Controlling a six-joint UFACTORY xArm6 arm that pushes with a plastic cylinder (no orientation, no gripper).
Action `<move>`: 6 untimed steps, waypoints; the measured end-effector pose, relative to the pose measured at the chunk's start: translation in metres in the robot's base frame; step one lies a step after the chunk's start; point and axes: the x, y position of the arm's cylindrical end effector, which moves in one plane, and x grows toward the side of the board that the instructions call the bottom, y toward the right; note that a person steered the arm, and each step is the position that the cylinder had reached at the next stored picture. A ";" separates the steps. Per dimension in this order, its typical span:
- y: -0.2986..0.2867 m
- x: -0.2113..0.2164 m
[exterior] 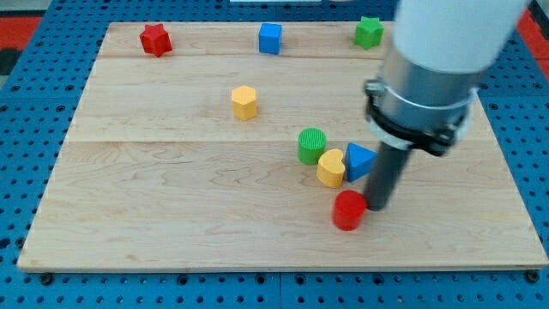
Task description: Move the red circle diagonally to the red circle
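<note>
- Your tip (pixel 377 209), a bare dark rod with no jaws, touches the red circular block (pixel 349 210) on its view-right side.
- Any diagonal push starts from that side.

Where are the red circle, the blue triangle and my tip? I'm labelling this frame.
red circle (pixel 349 209): camera view, top face.
blue triangle (pixel 359 160): camera view, top face.
my tip (pixel 376 207): camera view, rod's very end, just right of the red circle.

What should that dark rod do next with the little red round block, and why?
Probably a short diagonal push toward the view's bottom left: my tip sits against the red circle on its right, while the yellow heart and blue triangle crowd just above.
</note>
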 end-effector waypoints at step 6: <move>-0.185 -0.077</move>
